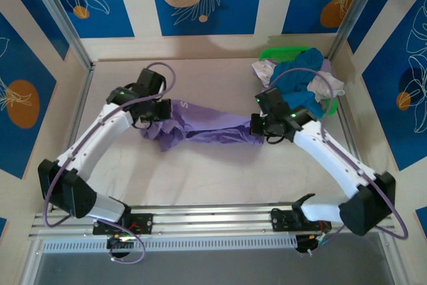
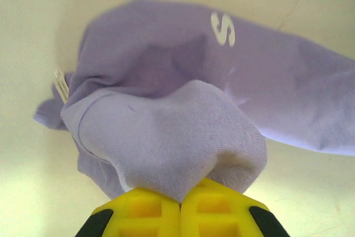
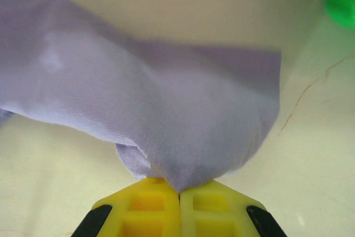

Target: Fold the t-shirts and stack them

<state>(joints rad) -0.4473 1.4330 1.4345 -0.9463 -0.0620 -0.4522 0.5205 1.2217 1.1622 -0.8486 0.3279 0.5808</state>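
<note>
The lavender t-shirt [image 1: 200, 130] is strung out right across the middle of the table [image 1: 200, 185]. In the top view it runs from about 9 o'clock over to 3 o'clock, and both arms have a piece of it.

The left gripper [image 2: 180, 203] is clamped tight, its yellow jaws pressed together with no gap at all. A fat bunch of lavender cloth bulges straight out of the pinch. Beyond that bunch, in the left wrist view, the shirt spreads away toward 2 o'clock. There's a white letter S [image 2: 223, 29] on it up near 12 o'clock, and a small white tag [image 2: 60, 86] peeks out at the 9 o'clock edge of the cloth.

Over to the right gripper [image 3: 179, 192], and it's the same story. The jaws are closed flush on a fold of the same shirt, and the fabric fans up and out toward 10 o'clock in its wrist view.

From above, the cloth between the two grippers is drawn into a narrow, twisted band, with a looser lump bunched at the left end.

Up at 1 o'clock on the table, the green basket [image 1: 287, 53] sits in the far right corner. The teal t-shirt [image 1: 297, 85] is heaped over it, and a white t-shirt [image 1: 263, 70] is crumpled on its 9 o'clock side. That pile lies just past the right arm's wrist.
</note>
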